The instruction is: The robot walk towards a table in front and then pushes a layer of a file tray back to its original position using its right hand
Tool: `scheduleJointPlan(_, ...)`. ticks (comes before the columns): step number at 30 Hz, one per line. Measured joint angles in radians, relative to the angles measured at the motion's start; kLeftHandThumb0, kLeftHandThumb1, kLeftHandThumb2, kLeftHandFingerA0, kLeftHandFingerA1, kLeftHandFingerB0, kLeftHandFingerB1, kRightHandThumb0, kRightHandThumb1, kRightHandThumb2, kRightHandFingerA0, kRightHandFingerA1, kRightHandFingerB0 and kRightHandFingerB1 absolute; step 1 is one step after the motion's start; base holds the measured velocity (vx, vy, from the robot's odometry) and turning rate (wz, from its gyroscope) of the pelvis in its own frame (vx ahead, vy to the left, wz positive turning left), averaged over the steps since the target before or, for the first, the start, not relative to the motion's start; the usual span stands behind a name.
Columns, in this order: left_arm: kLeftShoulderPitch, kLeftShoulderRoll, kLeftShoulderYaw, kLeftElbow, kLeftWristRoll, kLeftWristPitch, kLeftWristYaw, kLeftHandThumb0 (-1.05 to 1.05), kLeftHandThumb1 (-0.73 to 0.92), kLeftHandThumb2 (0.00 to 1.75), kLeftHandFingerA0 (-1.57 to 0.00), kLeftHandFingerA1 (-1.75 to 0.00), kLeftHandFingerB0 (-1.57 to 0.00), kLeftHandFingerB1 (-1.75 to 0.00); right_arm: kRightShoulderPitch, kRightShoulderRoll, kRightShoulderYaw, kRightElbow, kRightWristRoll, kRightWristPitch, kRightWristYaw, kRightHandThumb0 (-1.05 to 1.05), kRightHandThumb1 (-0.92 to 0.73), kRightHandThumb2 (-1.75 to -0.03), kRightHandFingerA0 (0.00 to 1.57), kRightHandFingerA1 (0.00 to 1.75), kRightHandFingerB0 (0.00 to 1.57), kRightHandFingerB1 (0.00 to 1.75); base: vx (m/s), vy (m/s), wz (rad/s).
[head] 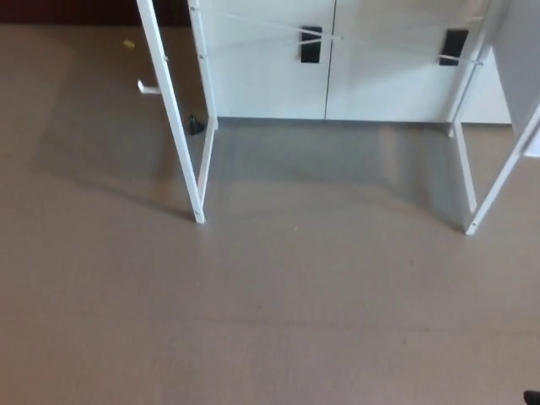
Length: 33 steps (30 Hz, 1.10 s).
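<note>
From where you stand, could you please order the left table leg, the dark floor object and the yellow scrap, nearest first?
Only the right hand's tip shows; ranked from the robot:
1. Left table leg, left of centre.
2. Dark object, behind it.
3. Yellow scrap, far left.

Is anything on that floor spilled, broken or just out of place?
Nothing spilled or broken. The only stray thing is a small yellow scrap on the brown floor left of the white table legs. The table top and file tray are out of frame.
</note>
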<state>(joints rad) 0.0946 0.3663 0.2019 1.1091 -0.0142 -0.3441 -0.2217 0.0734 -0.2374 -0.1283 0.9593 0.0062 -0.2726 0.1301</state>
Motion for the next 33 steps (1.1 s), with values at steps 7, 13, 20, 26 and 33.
scheduleJointPlan(7,-0.013,-0.005,0.005,0.003,-0.003,-0.002,-0.002,-0.27,0.52,0.63,-0.42,-0.45,-0.39,-0.40,0.000,0.001,0.005,0.014,-0.001,-0.003,-0.002,-0.20,-0.57,-0.56,0.57,0.45,0.38,0.38,0.40,0.154,-0.11)
scheduleJointPlan(13,-0.010,0.006,0.003,0.002,-0.002,-0.007,0.002,-0.26,0.51,0.63,-0.43,-0.46,-0.40,-0.40,-0.004,0.002,0.015,0.016,-0.004,-0.006,-0.003,-0.18,-0.57,-0.56,0.57,0.47,0.38,0.38,0.37,0.140,-0.01)
scheduleJointPlan(20,0.015,0.006,0.003,0.010,-0.002,-0.007,0.003,-0.22,0.54,0.56,-0.46,-0.43,-0.41,-0.35,0.004,0.003,0.018,0.031,-0.005,-0.010,-0.002,-0.21,-0.56,-0.56,0.57,0.46,0.39,0.38,0.34,-0.019,0.19)
scheduleJointPlan(26,0.019,-0.001,-0.007,0.013,0.001,-0.026,0.006,-0.37,0.46,0.68,-0.40,-0.48,-0.36,-0.44,-0.006,-0.003,0.022,0.036,-0.005,-0.016,-0.002,-0.21,-0.56,-0.56,0.56,0.46,0.38,0.38,0.39,-0.081,0.24)
scheduleJointPlan(33,0.041,-0.002,-0.016,0.027,0.002,-0.041,0.009,-0.36,0.46,0.68,-0.43,-0.49,-0.37,-0.44,0.001,-0.003,0.022,0.040,-0.004,-0.018,0.001,-0.27,-0.52,-0.63,0.53,0.50,0.36,0.42,0.34,-0.057,-0.13)
